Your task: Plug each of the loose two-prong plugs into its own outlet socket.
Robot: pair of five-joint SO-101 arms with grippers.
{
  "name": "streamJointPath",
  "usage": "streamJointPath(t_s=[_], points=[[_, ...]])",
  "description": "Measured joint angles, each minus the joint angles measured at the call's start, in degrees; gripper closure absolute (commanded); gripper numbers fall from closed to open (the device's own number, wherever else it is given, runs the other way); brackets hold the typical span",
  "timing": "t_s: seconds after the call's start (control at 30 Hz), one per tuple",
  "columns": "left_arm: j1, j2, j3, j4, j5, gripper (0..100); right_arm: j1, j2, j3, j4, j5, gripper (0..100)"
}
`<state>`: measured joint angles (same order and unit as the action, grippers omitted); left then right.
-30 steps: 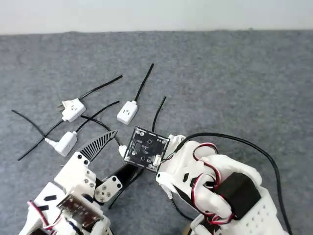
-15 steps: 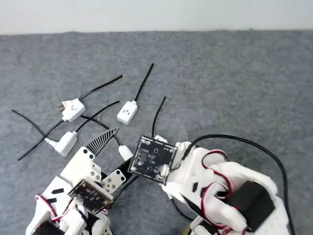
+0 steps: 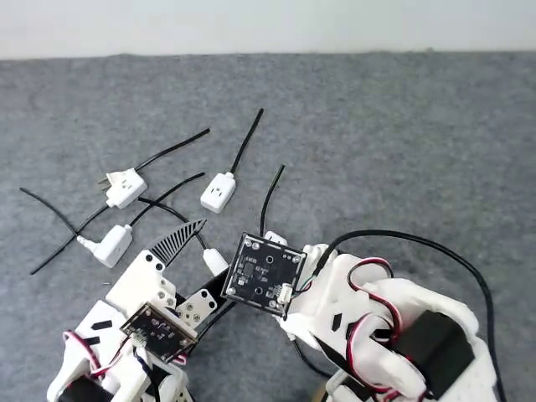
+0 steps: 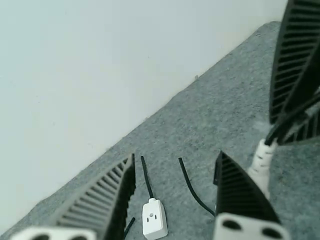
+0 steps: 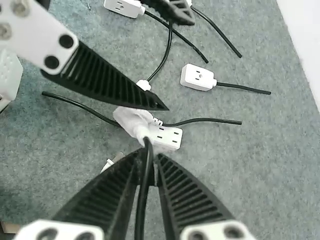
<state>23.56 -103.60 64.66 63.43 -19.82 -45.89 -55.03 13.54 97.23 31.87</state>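
The plug in hand [image 5: 129, 121] is a white one, hanging by its black cord [image 5: 142, 200] over the grey tabletop [image 3: 402, 151]. It is over a white socket [image 5: 169, 136] whose slots face up. Whether the two touch or the prongs have gone in cannot be told from these views.

The right claw [image 5: 149, 157] is closed tight on that cord just above the plug, gripping the cord and not the body. The left claw [image 4: 175, 157] stands wide open with nothing in it, beside the held plug.

Farther out lie a second socket [image 3: 218, 193] and a third [image 3: 126, 188], each with its cord running off towards the wall. Another loose plug [image 3: 113, 244] lies near the third socket.

The step in hand looks like the first mating: bringing the held plug to the socket below it. The task appears to be at an early stage.

The next move calls for turning the prongs square to the slots and pressing straight in. A plug held by its cord can swing and twist. The open left claw would have to come down to pin the socket so it does not slide away.
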Motion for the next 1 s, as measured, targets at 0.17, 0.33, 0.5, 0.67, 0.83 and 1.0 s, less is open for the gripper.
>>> streamJointPath(t_s=[0.17, 0.33, 0.5, 0.67, 0.83, 1.0], points=[[-0.4, 0.0, 0.0, 0.0, 0.0, 74, 0.1, 0.1, 6.3, -2.5, 0.0, 99.1], [-0.9, 0.0, 0.0, 0.0, 0.0, 74, 1.8, 0.1, 9.3, -7.0, 0.0, 99.1], [-3.5, 0.0, 0.7, 0.0, -0.1, 74, 2.5, 0.1, 13.3, -10.2, 0.0, 99.1], [-3.8, 0.0, 0.8, 0.0, -0.2, 74, 4.3, 0.1, 18.3, -13.7, 0.0, 99.1], [-5.5, 0.0, 0.9, 0.0, -0.2, 74, 7.9, 0.2, 20.2, -17.9, 0.1, 99.1], [-11.0, 0.0, 4.5, -4.0, -0.2, 74, 11.1, 0.2, 22.9, -22.5, 0.1, 99.1]])
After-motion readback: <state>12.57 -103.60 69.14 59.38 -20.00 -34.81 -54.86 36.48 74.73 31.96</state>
